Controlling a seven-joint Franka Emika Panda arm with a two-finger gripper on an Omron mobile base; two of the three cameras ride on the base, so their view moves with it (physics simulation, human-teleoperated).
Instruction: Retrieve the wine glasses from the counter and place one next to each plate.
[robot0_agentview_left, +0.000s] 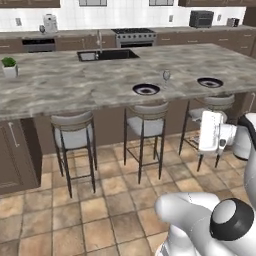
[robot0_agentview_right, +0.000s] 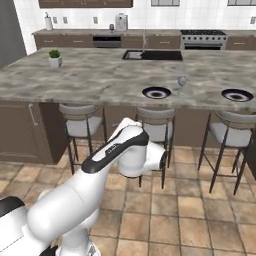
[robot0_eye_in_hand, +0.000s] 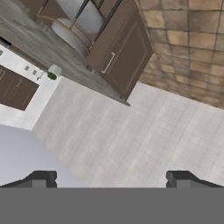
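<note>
One slim pale wine glass (robot0_agentview_left: 166, 76) (robot0_agentview_right: 182, 83) stands upright on the marble island, between the two dark plates and just right of the nearer one (robot0_agentview_left: 146, 89) (robot0_agentview_right: 156, 92). The second plate (robot0_agentview_left: 210, 82) (robot0_agentview_right: 237, 94) lies further right with nothing beside it. On the back counter (robot0_agentview_left: 165, 36) (robot0_agentview_right: 75, 33), a small dark shape (robot0_agentview_right: 111, 27) sits by a white appliance, too small to tell what it is. My gripper (robot0_eye_in_hand: 111, 177) is open and holds nothing. It hangs over the floor in front of the stools, well short of the island.
Three stools (robot0_agentview_left: 73, 131) (robot0_agentview_left: 146, 125) (robot0_agentview_right: 228, 131) stand along the island's near side. A potted plant (robot0_agentview_left: 8, 65) (robot0_agentview_right: 54, 58) sits at the island's left end, and a sink (robot0_agentview_left: 107, 54) is set in its far side. A stove (robot0_agentview_left: 135, 34) stands at the back wall.
</note>
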